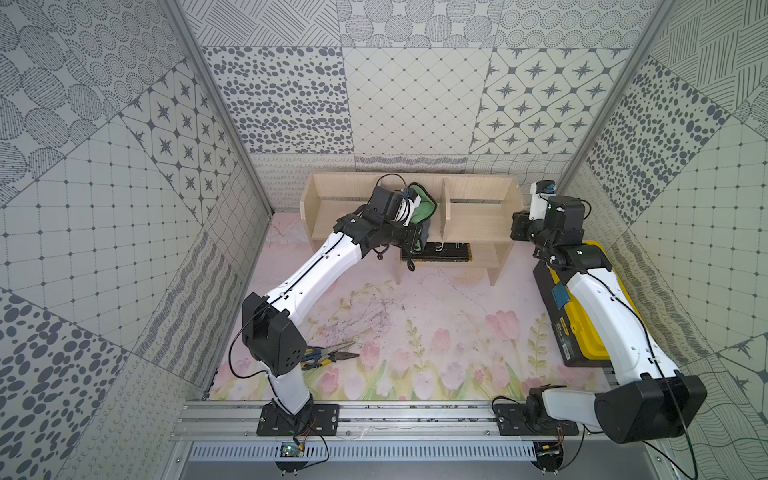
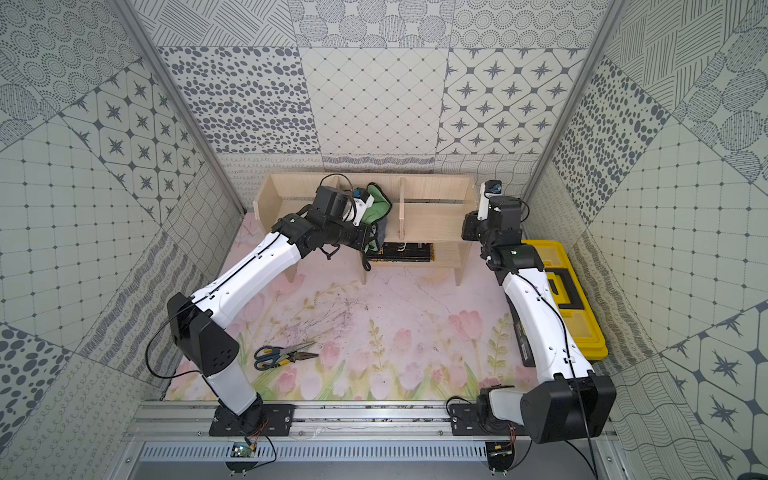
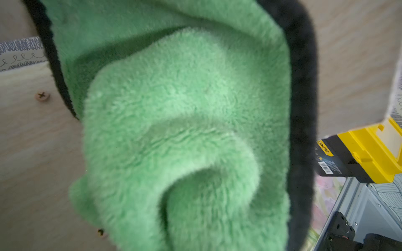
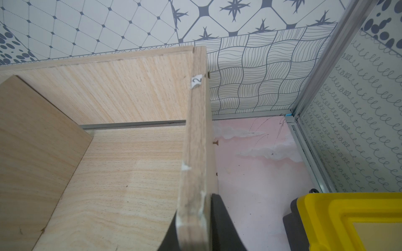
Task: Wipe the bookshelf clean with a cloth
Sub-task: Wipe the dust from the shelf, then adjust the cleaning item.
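Pale-wood bookshelf (image 1: 478, 216): our right jaws clamp its end panel; our left jaws pinch a green microfibre cloth (image 1: 424, 205) inside it.

Bookshelf (image 1: 473, 220): pale wood, two dividers, three bays, small lower shelf, upright on legs at rear of counter (image 1: 415, 316). Cloth (image 1: 424, 207): bunched in middle bay, green side out, dark trim, grey part hanging over front edge.

The left arm (image 1: 307, 274) reaches toward the table's (image 1: 436, 299) far edge, left gripper (image 1: 415, 207) clamped. The right gripper (image 1: 520, 226) pinches near the far right corner.
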### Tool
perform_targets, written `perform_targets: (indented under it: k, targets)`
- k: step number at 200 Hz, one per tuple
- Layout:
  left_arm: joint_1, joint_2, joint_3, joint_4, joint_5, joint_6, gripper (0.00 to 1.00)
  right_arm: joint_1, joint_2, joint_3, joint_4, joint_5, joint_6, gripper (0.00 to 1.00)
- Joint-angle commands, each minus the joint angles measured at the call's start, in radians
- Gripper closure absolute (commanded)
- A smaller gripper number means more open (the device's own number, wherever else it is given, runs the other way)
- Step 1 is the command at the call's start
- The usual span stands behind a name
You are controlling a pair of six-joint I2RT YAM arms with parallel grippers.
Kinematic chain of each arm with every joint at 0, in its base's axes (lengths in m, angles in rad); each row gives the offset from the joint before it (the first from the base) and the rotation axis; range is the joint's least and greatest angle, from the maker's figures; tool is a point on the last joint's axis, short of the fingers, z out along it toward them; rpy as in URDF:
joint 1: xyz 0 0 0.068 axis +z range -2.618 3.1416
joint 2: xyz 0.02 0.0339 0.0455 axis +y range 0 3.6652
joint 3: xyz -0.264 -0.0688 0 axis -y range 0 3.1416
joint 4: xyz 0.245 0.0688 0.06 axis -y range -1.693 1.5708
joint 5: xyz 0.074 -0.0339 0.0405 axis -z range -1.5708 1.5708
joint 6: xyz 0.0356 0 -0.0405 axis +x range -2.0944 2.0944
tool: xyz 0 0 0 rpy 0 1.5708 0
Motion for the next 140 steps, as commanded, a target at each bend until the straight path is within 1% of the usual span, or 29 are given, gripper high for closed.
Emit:
perform_targets:
  k: [1, 8, 16, 30, 37, 47, 59, 68, 74, 77, 100, 111, 127, 130, 140]
  targets:
    - [-0.006, -0.025, -0.015, 0.037, -0.07, -0.025, 1.0, 0.065, -0.036, -0.015, 0.009, -0.233, 0.13, 1.0]
    - [-0.006, -0.033, 0.007, 0.039, -0.077, -0.016, 1.0, 0.065, -0.038, -0.01, 0.006, -0.217, 0.129, 0.95]
    - [-0.006, -0.043, 0.035, 0.042, -0.085, 0.004, 1.0, 0.065, -0.043, -0.004, -0.001, -0.193, 0.126, 0.87]
    - [-0.006, -0.065, 0.075, 0.053, -0.064, 0.049, 1.0, 0.065, -0.052, 0.016, -0.018, -0.154, 0.118, 0.66]
    - [-0.007, -0.077, 0.091, 0.058, -0.043, 0.076, 1.0, 0.065, -0.057, 0.03, -0.029, -0.127, 0.109, 0.57]
    - [-0.006, -0.094, 0.11, 0.057, -0.012, 0.113, 1.0, 0.065, -0.068, 0.048, -0.046, -0.075, 0.1, 0.5]
    - [-0.007, -0.117, 0.128, 0.046, 0.007, 0.151, 1.0, 0.065, -0.086, 0.07, -0.064, -0.013, 0.088, 0.44]
    - [-0.007, -0.136, 0.131, 0.039, 0.021, 0.181, 1.0, 0.065, -0.1, 0.087, -0.077, 0.013, 0.079, 0.38]
    - [-0.006, -0.15, 0.128, 0.034, 0.032, 0.204, 1.0, 0.065, -0.108, 0.104, -0.086, 0.018, 0.075, 0.24]
    - [-0.006, -0.156, 0.125, 0.032, 0.039, 0.216, 1.0, 0.065, -0.111, 0.111, -0.091, 0.019, 0.075, 0.21]
    - [-0.007, -0.206, 0.104, 0.003, 0.085, 0.287, 1.0, 0.084, -0.135, 0.167, -0.113, -0.017, 0.06, 0.2]
    - [-0.007, -0.231, 0.085, -0.01, 0.149, 0.321, 1.0, 0.117, -0.134, 0.2, -0.126, -0.015, 0.038, 0.2]
    - [-0.005, -0.271, 0.04, -0.014, 0.308, 0.364, 1.0, 0.182, -0.113, 0.267, -0.157, -0.026, -0.005, 0.19]
    - [-0.006, -0.278, 0.032, -0.016, 0.353, 0.37, 1.0, 0.196, -0.108, 0.281, -0.162, -0.036, -0.014, 0.18]
    - [-0.004, -0.293, 0.014, -0.022, 0.485, 0.38, 1.0, 0.231, -0.09, 0.321, -0.177, -0.123, -0.032, 0.18]
